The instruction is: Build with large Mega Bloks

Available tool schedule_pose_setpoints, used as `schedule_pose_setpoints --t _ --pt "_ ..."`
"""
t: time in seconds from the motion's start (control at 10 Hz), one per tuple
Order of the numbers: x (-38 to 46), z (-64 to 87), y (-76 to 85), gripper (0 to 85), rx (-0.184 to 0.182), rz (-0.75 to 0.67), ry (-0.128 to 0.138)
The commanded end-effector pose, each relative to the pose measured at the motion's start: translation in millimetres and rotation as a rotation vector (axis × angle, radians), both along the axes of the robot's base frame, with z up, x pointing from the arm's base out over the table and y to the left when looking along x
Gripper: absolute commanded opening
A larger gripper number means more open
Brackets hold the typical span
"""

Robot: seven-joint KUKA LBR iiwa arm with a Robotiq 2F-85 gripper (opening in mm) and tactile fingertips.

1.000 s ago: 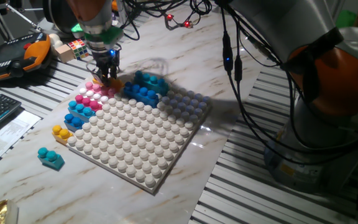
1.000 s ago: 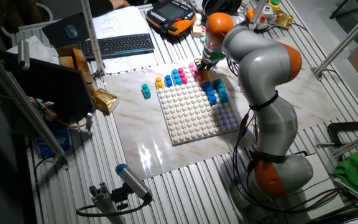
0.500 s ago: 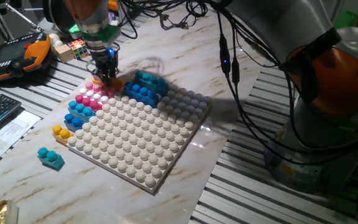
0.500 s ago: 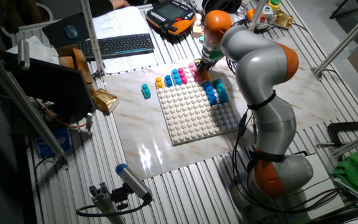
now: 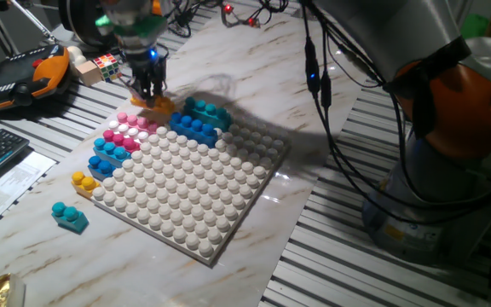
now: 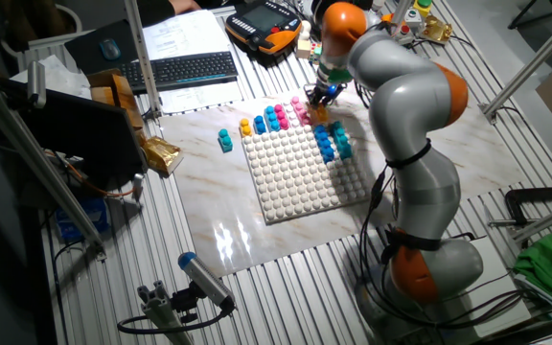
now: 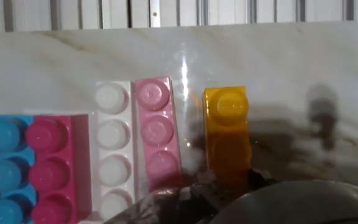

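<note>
In the hand view the gripper (image 7: 229,186) is a dark blur at the bottom edge, and we cannot make out its fingertips; they close on the near end of a yellow-orange brick (image 7: 227,134), of which only one stud shows clearly. In one fixed view the gripper (image 5: 149,88) holds that yellow-orange brick (image 5: 162,104) clamped just above the far corner of the white baseplate (image 5: 196,183), though whether the brick touches the marble table (image 5: 331,51) we cannot tell. The hand view shows a light pink brick (image 7: 158,134) lying just beside the held one, with a row of white studs, a magenta brick (image 7: 53,168) and a blue brick (image 7: 5,168) cut off at the left edge. The fixed views show what the hand view misses: a teal brick (image 5: 207,111) and a darker blue brick (image 5: 193,128) on the baseplate, a loose teal brick (image 5: 69,217) and a yellow brick (image 5: 83,182) on the table. In the other fixed view the arm (image 6: 405,105) hides part of the scene and the gripper (image 6: 322,94) is too small to read.
</note>
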State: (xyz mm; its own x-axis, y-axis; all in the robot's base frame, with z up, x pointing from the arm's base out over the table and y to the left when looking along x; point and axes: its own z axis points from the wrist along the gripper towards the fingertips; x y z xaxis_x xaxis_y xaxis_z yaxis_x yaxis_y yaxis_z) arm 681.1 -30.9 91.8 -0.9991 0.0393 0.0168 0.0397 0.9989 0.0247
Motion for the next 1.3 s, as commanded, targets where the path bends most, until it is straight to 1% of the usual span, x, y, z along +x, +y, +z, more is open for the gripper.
schedule_pose_setpoints --t 0.0,0.1,0.2,0.3,0.5,0.6,0.9,1.0,1.1,1.2 --pt "-3.9 6.3 0.5 1.0 0.000 -0.009 0.006" --pt "-9.9 12.3 0.4 1.0 -0.001 -0.016 0.010" --pt "-19.2 20.8 0.0 1.0 -0.003 -0.034 0.017" --pt "-26.1 26.5 -0.4 1.0 -0.013 -0.035 0.018" --pt "-40.0 34.2 0.4 1.0 -0.010 -0.043 0.028" --pt "-42.8 34.7 1.0 1.0 -0.011 -0.047 0.026" --pt "-42.8 34.7 1.0 1.0 0.000 -0.034 0.017" --pt "-42.8 34.7 1.0 1.0 0.006 -0.058 0.012" --pt "-42.8 34.7 1.0 1.0 0.003 -0.082 0.021" --pt "-42.8 34.7 1.0 1.0 -0.009 -0.074 0.030"
